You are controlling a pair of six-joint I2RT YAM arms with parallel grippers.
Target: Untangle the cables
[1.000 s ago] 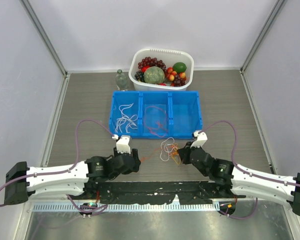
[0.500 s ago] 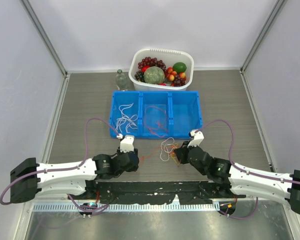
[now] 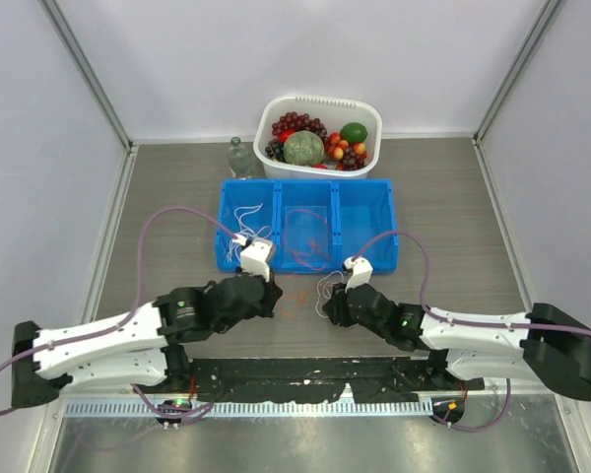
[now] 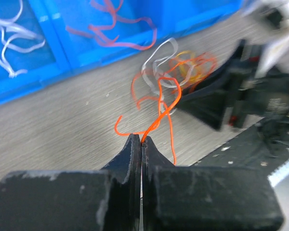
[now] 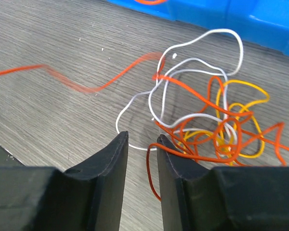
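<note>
A tangle of white, orange-yellow and red cables (image 3: 329, 290) lies on the table just in front of the blue tray (image 3: 388, 225). My left gripper (image 4: 141, 140) is shut on one red cable (image 4: 164, 103) that runs from its tips up into the tangle (image 4: 179, 71). In the top view this gripper (image 3: 274, 294) sits left of the tangle. My right gripper (image 5: 142, 140) stands open at the tangle's near edge (image 5: 216, 126), with a red loop hanging loose in the gap by its right finger. A red strand (image 5: 86, 86) stretches off to the left, blurred.
The blue tray has three compartments: white cables (image 3: 248, 229) lie in the left one and red cables (image 3: 310, 246) in the middle one. Behind it stand a white basket (image 3: 370, 114) of fruit and a small bottle (image 3: 239, 158). Grey walls bound the table.
My left gripper closed on the red cable and moved forward toward the tray. My right gripper opened and slid left and slightly down at the tangle.
</note>
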